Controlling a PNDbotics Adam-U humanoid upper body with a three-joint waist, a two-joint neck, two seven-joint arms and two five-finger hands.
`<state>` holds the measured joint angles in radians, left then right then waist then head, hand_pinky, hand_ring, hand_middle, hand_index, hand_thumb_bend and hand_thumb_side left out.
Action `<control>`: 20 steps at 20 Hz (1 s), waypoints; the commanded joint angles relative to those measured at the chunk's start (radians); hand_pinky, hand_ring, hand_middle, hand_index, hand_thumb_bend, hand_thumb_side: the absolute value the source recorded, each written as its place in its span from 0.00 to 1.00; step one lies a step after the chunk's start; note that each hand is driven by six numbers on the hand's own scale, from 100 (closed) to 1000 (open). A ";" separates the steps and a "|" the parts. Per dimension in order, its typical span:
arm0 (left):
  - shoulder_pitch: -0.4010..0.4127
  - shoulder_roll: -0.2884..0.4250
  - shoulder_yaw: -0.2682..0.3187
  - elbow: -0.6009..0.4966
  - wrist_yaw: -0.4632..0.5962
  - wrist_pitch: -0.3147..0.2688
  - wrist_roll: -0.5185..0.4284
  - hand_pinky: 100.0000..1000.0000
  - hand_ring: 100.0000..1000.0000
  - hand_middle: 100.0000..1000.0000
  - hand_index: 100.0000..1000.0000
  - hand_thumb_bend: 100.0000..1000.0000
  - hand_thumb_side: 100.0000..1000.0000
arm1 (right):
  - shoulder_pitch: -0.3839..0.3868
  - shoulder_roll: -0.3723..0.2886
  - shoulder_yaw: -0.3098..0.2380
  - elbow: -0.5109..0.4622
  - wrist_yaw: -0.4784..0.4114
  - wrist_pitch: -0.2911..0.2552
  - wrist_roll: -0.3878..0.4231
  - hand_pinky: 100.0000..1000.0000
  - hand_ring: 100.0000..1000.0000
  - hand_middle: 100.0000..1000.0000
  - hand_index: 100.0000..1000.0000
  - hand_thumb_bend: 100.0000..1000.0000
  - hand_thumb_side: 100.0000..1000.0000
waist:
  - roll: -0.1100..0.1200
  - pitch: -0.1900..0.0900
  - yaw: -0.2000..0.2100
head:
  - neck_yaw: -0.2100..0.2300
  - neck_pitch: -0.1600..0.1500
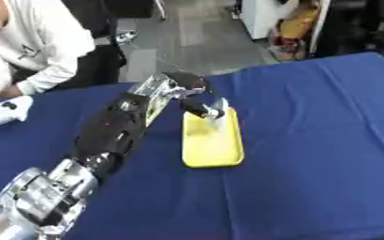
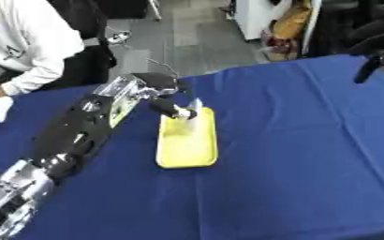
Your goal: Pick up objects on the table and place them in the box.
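Observation:
A shallow yellow box [image 1: 212, 146] lies on the blue table [image 1: 310, 140] near the middle. My left arm reaches in from the lower left, and my left hand [image 1: 181, 86] hangs over the box's far end. Its dark fingers [image 1: 195, 106] curl down and pinch a small pale object [image 1: 219, 109] just above the box's far edge. What the object is cannot be made out. The rest of the box's floor looks bare. My right hand [image 2: 374, 55] shows only in the right eye view, as a dark shape at the upper right over the table's far edge.
A white thing with dark spots [image 1: 2, 114] lies at the table's far left, beside a person in a white sleeve [image 1: 44, 75] leaning at that edge. Beyond the table are grey floor and cluttered shelves.

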<state>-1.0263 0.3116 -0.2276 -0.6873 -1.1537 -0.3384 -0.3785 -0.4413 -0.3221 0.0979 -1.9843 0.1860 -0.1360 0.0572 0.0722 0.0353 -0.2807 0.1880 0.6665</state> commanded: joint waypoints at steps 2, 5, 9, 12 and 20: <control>-0.029 0.014 0.013 -0.009 -0.023 0.004 0.008 0.83 0.93 0.95 1.00 0.50 1.00 | -0.018 -0.007 -0.004 -0.016 -0.007 -0.001 0.000 0.30 0.54 0.60 0.81 0.00 0.85 | -0.005 -0.013 0.000 | 0.005 0.006; -0.029 0.015 0.014 -0.006 -0.033 0.004 0.012 0.83 0.93 0.95 1.00 0.50 1.00 | -0.018 -0.008 -0.004 -0.016 -0.007 -0.001 0.000 0.30 0.54 0.60 0.81 0.00 0.85 | -0.004 -0.013 0.000 | 0.004 0.007; -0.028 0.019 0.016 -0.004 -0.039 0.003 0.014 0.83 0.93 0.95 1.00 0.49 1.00 | -0.017 -0.009 -0.005 -0.016 -0.006 0.000 -0.001 0.30 0.54 0.60 0.81 0.00 0.85 | -0.004 -0.013 0.003 | 0.003 0.007; -0.024 0.033 0.024 -0.016 -0.027 0.009 0.022 0.82 0.92 0.94 1.00 0.47 1.00 | -0.012 -0.014 -0.006 -0.016 -0.004 0.001 -0.002 0.30 0.54 0.60 0.81 0.00 0.85 | -0.004 -0.015 0.011 | -0.002 0.006; 0.079 0.121 0.065 -0.251 0.202 0.099 0.221 0.63 0.76 0.81 0.95 0.18 1.00 | 0.006 -0.032 -0.013 -0.016 0.007 0.006 -0.010 0.30 0.54 0.60 0.81 0.00 0.85 | -0.003 -0.019 0.040 | -0.054 -0.048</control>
<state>-0.9343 0.3899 -0.1802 -0.8788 -0.9978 -0.2570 -0.1998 -0.4275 -0.3346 0.0938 -1.9842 0.1888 -0.1312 0.0515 0.0729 0.0309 -0.2413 0.1508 0.6389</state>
